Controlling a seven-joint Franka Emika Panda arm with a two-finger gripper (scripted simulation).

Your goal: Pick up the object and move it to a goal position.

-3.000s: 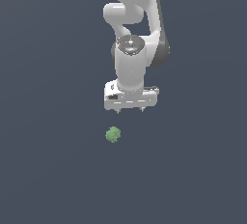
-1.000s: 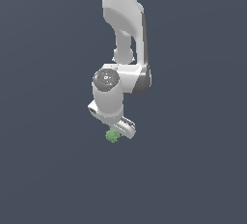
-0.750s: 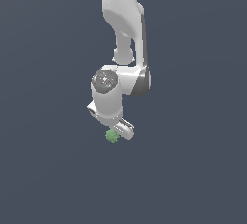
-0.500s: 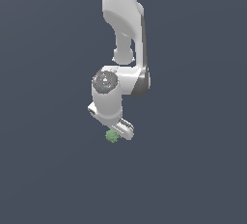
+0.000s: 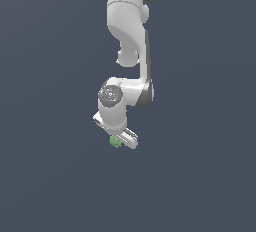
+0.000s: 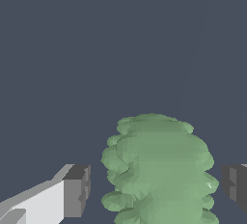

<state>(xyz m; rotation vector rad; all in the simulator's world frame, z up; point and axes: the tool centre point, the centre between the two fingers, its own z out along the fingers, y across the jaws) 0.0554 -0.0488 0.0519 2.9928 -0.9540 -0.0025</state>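
Dark slate-blue worktop fills both views. Nearest the wrist camera, the pale-green bumpy object (image 6: pixel 159 170) sits between the pincer's (image 6: pixel 157 189) dark fingertips (image 6: pixel 77 189), a gap showing on each side, so the pincer is released. Farther off, the white arm (image 5: pixel 127 36) bends down over it.

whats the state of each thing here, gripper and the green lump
gripper: lowered around the lump, open, a gap showing on each side between fingertip and lump
green lump: sitting between the fingers, not clamped; whether it rests on the dark surface cannot be told
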